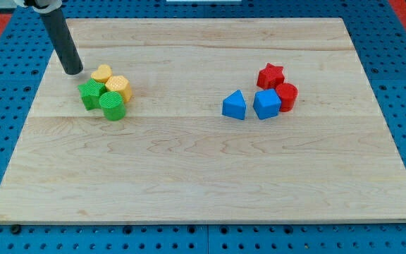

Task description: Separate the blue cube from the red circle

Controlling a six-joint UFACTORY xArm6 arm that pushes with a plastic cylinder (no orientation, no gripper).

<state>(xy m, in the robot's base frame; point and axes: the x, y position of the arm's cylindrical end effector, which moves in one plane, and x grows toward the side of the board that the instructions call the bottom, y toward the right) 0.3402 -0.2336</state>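
Observation:
The blue cube (pixel 266 104) sits at the view's right of the wooden board, touching the red circle (pixel 287 96) on its right. A red star (pixel 270 75) lies just above them, close to both. A blue triangle (pixel 235 106) lies just left of the cube. My tip (pixel 72 71) rests on the board at the view's upper left, far from the blue cube and red circle, just left of the yellow and green cluster.
Near my tip lies a tight cluster: a yellow heart (pixel 102 73), a yellow hexagon (pixel 119 87), a green star (pixel 91 93) and a green cylinder (pixel 111 106). The wooden board (pixel 203 176) lies on a blue pegboard.

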